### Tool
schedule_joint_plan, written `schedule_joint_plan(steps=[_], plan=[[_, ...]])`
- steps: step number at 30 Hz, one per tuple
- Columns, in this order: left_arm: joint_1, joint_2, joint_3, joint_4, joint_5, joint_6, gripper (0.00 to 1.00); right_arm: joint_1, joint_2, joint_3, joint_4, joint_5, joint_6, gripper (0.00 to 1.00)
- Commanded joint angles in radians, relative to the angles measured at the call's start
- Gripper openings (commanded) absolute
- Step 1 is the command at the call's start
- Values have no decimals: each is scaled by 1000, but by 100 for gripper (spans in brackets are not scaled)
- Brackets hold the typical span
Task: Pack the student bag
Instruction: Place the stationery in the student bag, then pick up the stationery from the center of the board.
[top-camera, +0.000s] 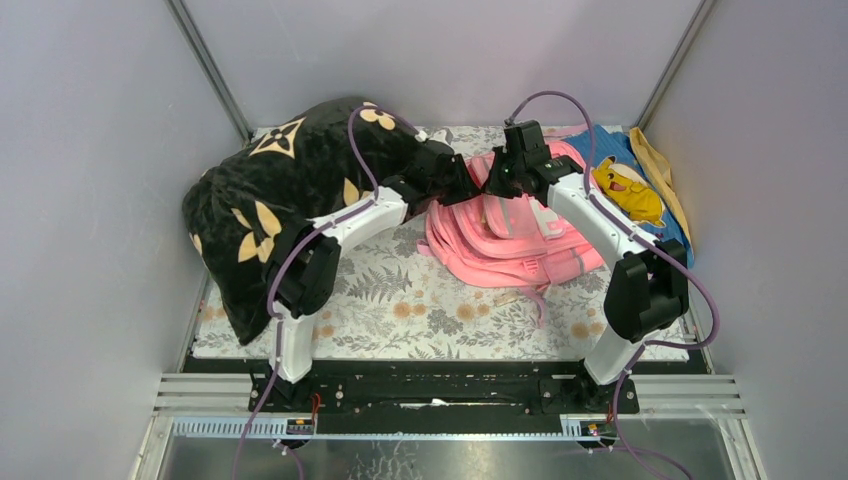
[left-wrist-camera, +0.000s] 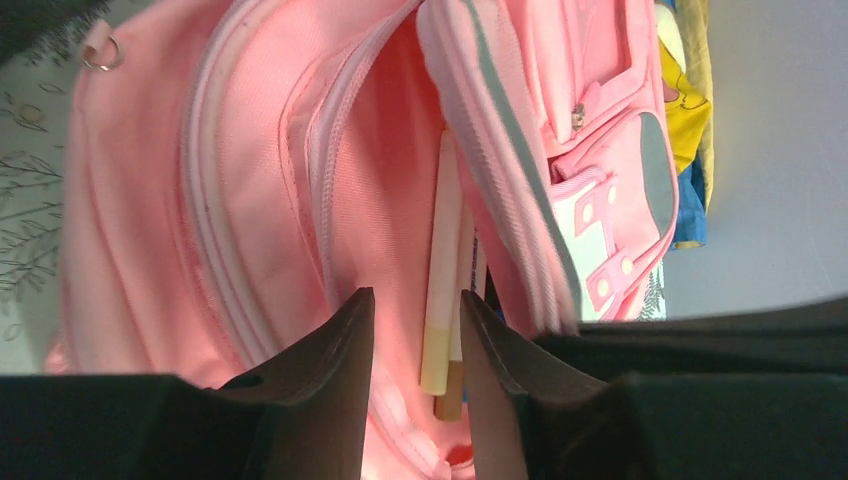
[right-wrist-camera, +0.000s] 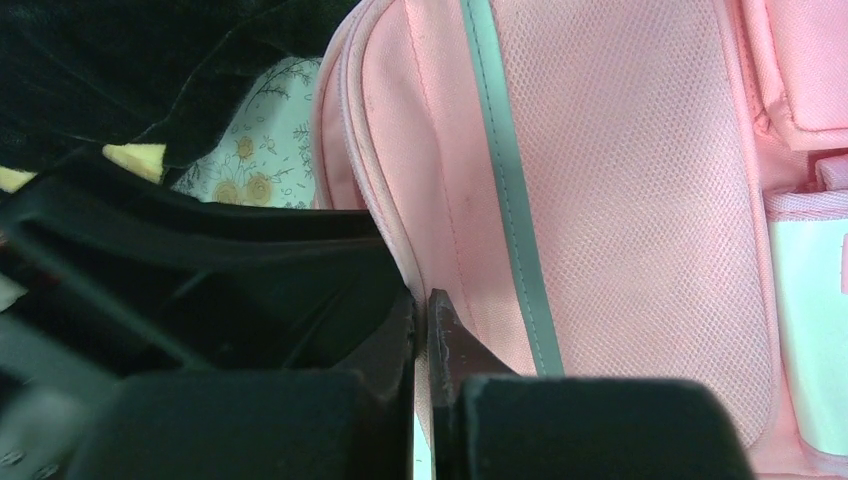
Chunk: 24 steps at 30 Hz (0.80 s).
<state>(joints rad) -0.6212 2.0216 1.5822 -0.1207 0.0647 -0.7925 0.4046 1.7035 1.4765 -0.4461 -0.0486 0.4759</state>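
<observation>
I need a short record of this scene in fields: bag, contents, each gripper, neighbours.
bag: student bag, pink, on floral table cover, main compartment unzipped
contents: two pen-like sticks inside the opening
left: left gripper open, pointing at the sticks
right: right gripper shut at the bag's rim
neighbours: black pillow on its left, blue cloth on its right

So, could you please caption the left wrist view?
Left end effector, open, at pens inside the unzipped pink bag.

The student bag (top-camera: 510, 245) lies between the pillow (top-camera: 290, 190), left, and the cloth (top-camera: 615, 150), right; pens (left-wrist-camera: 440, 290) seemingly inside.
</observation>
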Motion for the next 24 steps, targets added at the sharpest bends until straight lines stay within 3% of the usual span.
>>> schedule_joint_plan(steps=[1, 8, 13, 15, 18, 24], plan=[[-3, -97, -38, 50, -61, 75, 43, 5, -40, -8, 101, -35, 31, 0], [-15, -411, -353, 158, -127, 153, 42, 3, -44, -14, 86, -11, 17, 0], [-206, -607, -667, 305, -127, 442, 48, 1, -30, 11, 69, 0, -3, 0], [-268, -611, -700, 304, -30, 499, 55, -3, -23, 27, 55, 4, -12, 0], [-301, -554, -673, 225, 132, 534, 59, -7, -29, 30, 36, 22, -25, 0], [-351, -358, -598, 234, 181, 550, 60, -17, -44, 23, 9, 36, -32, 0]])
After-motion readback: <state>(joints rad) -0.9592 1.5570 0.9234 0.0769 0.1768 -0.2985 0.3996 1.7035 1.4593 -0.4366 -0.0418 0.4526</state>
